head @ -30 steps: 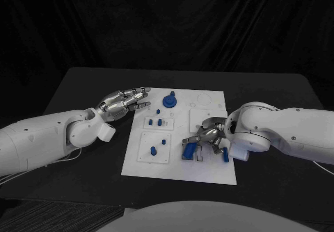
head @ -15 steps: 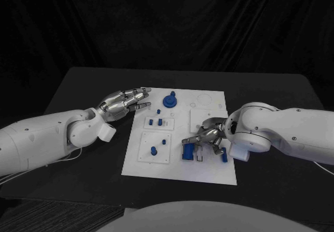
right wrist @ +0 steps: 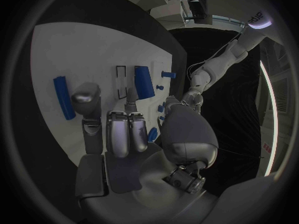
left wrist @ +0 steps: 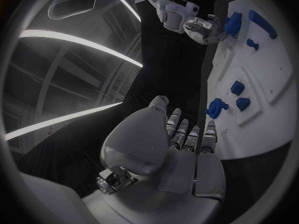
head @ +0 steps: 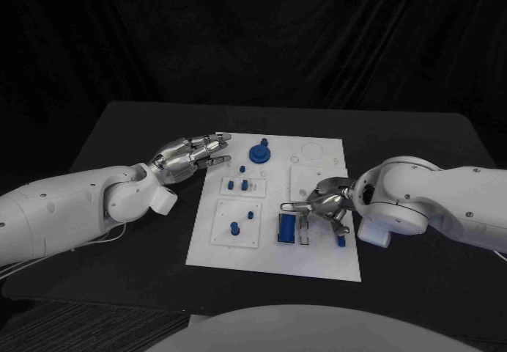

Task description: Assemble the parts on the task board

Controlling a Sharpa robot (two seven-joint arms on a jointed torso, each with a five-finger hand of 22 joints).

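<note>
1. The right hand (head: 322,206) has been pulled back off the blue block (head: 285,227), toward the task board's (head: 317,268) right edge.
2. The block is now lying flat on the board beside a narrow slot (head: 304,229).
3. The fingers are held just above the board, with nothing in them.
4. The right arm (head: 444,205) has been shifted a bit to the right too.
</note>
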